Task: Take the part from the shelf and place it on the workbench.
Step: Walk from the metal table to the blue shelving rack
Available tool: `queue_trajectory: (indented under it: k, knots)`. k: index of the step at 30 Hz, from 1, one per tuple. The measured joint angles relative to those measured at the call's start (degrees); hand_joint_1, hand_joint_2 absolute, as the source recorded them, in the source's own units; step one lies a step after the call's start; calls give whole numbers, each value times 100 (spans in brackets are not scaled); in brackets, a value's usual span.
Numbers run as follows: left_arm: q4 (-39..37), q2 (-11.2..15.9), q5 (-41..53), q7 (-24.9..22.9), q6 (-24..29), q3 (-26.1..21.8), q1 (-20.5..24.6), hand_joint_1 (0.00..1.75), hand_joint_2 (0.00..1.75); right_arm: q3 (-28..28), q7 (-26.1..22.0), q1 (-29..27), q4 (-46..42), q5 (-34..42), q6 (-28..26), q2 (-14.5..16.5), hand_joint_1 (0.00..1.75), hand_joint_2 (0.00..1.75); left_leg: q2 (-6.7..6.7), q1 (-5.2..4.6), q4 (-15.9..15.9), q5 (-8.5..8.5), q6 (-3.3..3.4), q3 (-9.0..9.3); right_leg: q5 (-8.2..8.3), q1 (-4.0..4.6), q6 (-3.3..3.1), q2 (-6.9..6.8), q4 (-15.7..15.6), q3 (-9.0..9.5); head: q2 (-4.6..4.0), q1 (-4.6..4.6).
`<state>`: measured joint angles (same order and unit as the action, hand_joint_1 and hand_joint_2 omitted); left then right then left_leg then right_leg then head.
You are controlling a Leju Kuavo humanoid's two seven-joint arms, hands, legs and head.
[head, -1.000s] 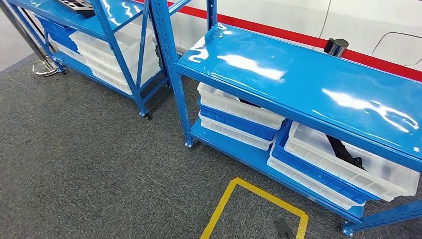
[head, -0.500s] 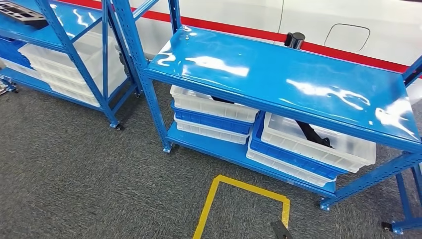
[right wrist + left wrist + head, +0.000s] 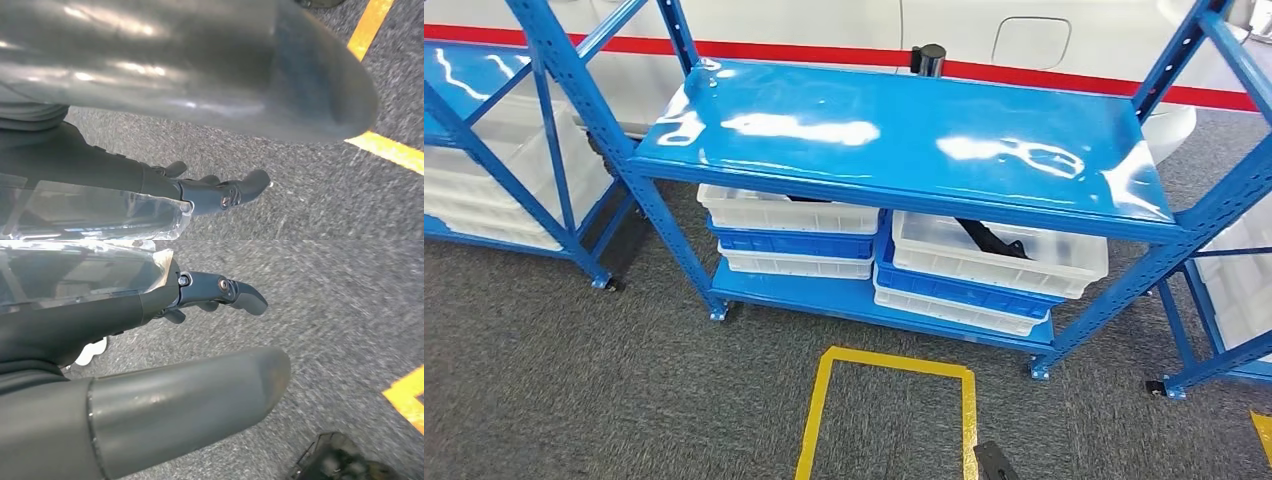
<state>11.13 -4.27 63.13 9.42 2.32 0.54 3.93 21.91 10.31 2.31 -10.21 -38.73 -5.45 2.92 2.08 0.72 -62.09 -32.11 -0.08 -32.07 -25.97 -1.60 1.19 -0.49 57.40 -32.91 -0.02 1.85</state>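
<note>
A blue shelf unit stands straight ahead with a bare glossy top. On its lower level sit stacked white and blue bins. A long black part lies in the top white bin on the right. The edge of another dark part peeks out of the left bin. My left hand hangs over the grey carpet, thumb and fingers apart, holding nothing. My right hand also hangs over the carpet, its fingers spread and empty.
A yellow tape square marks the carpet in front of the shelf. More blue shelving with white bins stands at the left and at the right. A black cylinder stands behind the shelf top, by a red barrier belt in front of a white car body.
The whole picture has shifted: the camera has turned right, so the shelf unit now sits centred and squarer. The left shelving has slid to the picture's edge, and another unit appears at the right.
</note>
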Motion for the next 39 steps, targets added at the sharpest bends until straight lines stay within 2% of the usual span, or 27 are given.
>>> queue_trajectory:
  k: [1,2,3,4,5,6,8,10,12,13,15,16,17,18,19,20,21,23,24,25,26,29,30,33,34,36,39]
  knots:
    - [-2,-1,6,0,0,1,-10,0,0,1,-2,10,0,-3,1,1,0,0,-130,2,-370,-194,-7,-174,2,8,-29,63,2,-3,0,-6]
    - [-3,-1,14,-1,-1,1,-23,0,0,2,-4,17,0,-8,1,1,0,0,-185,2,-759,-359,-11,-368,6,17,-52,134,3,-5,0,-9]
    - [-4,-1,23,-2,-1,1,-33,0,0,6,-8,16,0,-16,1,1,0,0,-205,2,-1047,-436,-11,-525,6,26,-59,211,6,-6,0,-11]
    - [-5,-2,31,-3,-1,1,-37,0,0,13,-12,9,0,-25,1,1,0,0,-213,3,-1149,-401,-4,-601,8,33,-62,292,8,-3,0,-11]
    - [-5,-2,35,-5,-1,1,-37,0,0,20,-15,2,0,-32,1,1,0,0,-224,3,-1027,-254,10,-566,8,37,-62,372,11,3,0,-11]
    - [-5,-3,36,-8,-1,1,-34,0,0,27,-19,-3,0,-40,1,3,0,0,-268,5,-715,-36,29,-434,8,38,-60,453,13,13,0,-12]
    - [-5,2,34,-13,-1,1,-30,0,0,32,-33,2,0,-73,2,9,0,0,-506,19,34,314,80,-100,10,52,-44,598,23,13,0,-9]
    - [-5,6,30,-22,4,1,-30,0,0,32,-82,4,-1,-146,-15,10,0,0,-661,9,387,405,114,46,26,58,7,704,28,-25,0,-7]
    - [-4,2,29,-37,24,-1,-21,0,0,31,-123,-14,-1,-217,-59,3,0,0,-586,-11,435,427,158,50,49,51,88,784,16,-73,0,-8]
    - [-3,-4,34,-44,34,-2,-10,0,0,29,-125,-28,0,-236,-80,3,0,0,-545,-11,470,455,190,64,39,50,120,735,41,-102,0,-8]
    - [-2,-16,44,-51,46,-3,5,0,0,25,-120,-31,0,-240,-101,1,0,0,-452,6,544,509,248,92,-120,77,136,475,348,-262,0,24]
    - [-2,-22,48,-52,45,-4,2,0,0,24,-116,-17,0,-240,-108,-3,0,0,-402,-5,556,516,259,99,-269,80,116,307,666,-408,0,38]
    - [-2,-27,49,-52,43,-4,-6,0,0,24,-113,1,0,-241,-116,-11,0,0,-345,-9,558,517,267,93,-433,87,99,208,1051,-586,0,54]
    - [-2,-30,50,-52,38,-4,-13,0,0,25,-108,14,0,-242,-124,-17,0,0,-291,-13,557,517,272,87,-556,81,94,157,1387,-741,0,55]
    - [-3,-32,50,-51,36,-4,-17,0,0,25,-101,15,0,-243,-128,-23,0,0,-248,-11,556,515,272,84,-602,69,115,131,1556,-809,0,55]
    - [-3,-33,50,-47,34,-4,-17,0,0,25,-97,10,0,-248,-133,-27,0,0,-218,-5,554,511,267,83,-562,50,161,112,1505,-762,0,55]
    - [-3,-34,49,-40,34,-4,-15,0,0,25,-93,4,0,-256,-137,-32,0,0,-201,5,552,506,256,90,-451,23,221,95,1229,-598,0,56]
    - [-3,-33,45,-20,36,-5,-11,0,0,25,-91,5,0,-286,-144,-36,0,0,-179,-2,528,476,202,100,-207,-24,324,52,439,-145,0,61]
    - [-3,-31,40,-8,37,-5,-9,0,0,25,-91,11,0,-302,-150,-36,0,0,-172,-15,512,460,167,100,-138,-32,325,46,169,10,0,57]
    - [-3,-27,34,6,39,-6,-8,0,0,25,-91,14,0,-315,-156,-32,0,0,-167,-34,495,443,137,97,-108,-43,306,45,25,91,0,50]
    - [-3,-22,26,20,40,-6,-9,0,0,25,-91,13,0,-324,-163,-26,0,0,-164,-44,483,438,146,92,-108,-45,275,56,-1,103,0,43]
    - [-3,-12,2,49,43,-6,-10,0,0,25,-90,-3,0,-335,-174,-14,0,0,-166,-31,498,464,269,100,-94,-38,240,65,-2,100,0,27]
    - [-3,-12,-5,52,43,-6,-9,0,44,25,-90,-4,0,-337,-176,-14,0,0,-166,-26,510,469,287,105,-94,-25,233,65,-2,100,0,26]
    - [-3,-12,-31,60,47,-6,-9,0,175,25,-87,-2,0,-348,-185,-17,0,131,-165,-9,544,481,280,118,-101,8,215,65,0,101,0,26]
    - [-3,-12,-43,59,46,-6,-10,0,175,25,-85,-2,0,-344,-180,-17,0,175,-165,-5,552,486,267,119,-102,16,201,64,1,100,0,26]
    - [-2,-7,-112,40,26,-6,-20,0,175,24,-84,-8,-3,-285,-137,-19,0,175,-165,2,565,493,210,118,-102,29,159,63,4,99,0,27]
    - [13,10,-425,-23,-5,-6,-95,0,175,-20,-113,-57,-19,-47,-57,-32,0,175,-164,20,577,491,65,125,-105,44,129,62,9,97,0,27]
